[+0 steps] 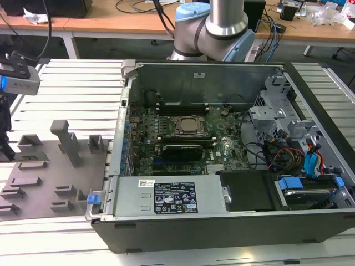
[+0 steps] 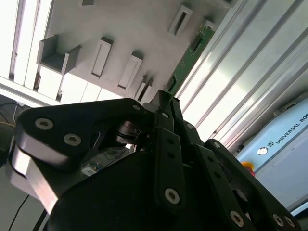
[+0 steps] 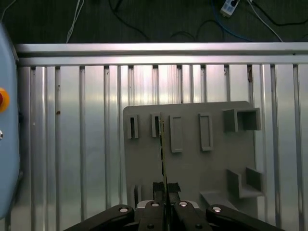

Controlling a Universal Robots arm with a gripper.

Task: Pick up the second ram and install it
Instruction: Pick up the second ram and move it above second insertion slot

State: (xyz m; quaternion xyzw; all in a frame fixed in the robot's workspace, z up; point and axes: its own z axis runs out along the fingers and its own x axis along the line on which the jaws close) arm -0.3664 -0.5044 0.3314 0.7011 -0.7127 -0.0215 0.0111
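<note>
The second ram (image 2: 191,54) is a thin green strip with small dark chips, and my gripper (image 2: 166,98) is shut on it. Seen edge-on in the first wrist view, the ram (image 3: 162,154) is a narrow line running out from between the black fingertips (image 3: 158,188) of the gripper (image 3: 166,188). It hangs over the grey holder plate (image 3: 192,163), near its narrow slots. At the exterior view's far left the gripper (image 1: 4,141) is a dark shape over that plate (image 1: 50,172), well away from the open computer case (image 1: 222,138).
The motherboard (image 1: 166,127) lies inside the case, with the silver processor socket (image 1: 187,125) in the middle and long dark memory slots (image 1: 178,148) beside it. Cables and drive bays (image 1: 299,155) fill the case's right side. Ribbed metal table (image 1: 72,94) surrounds the plate.
</note>
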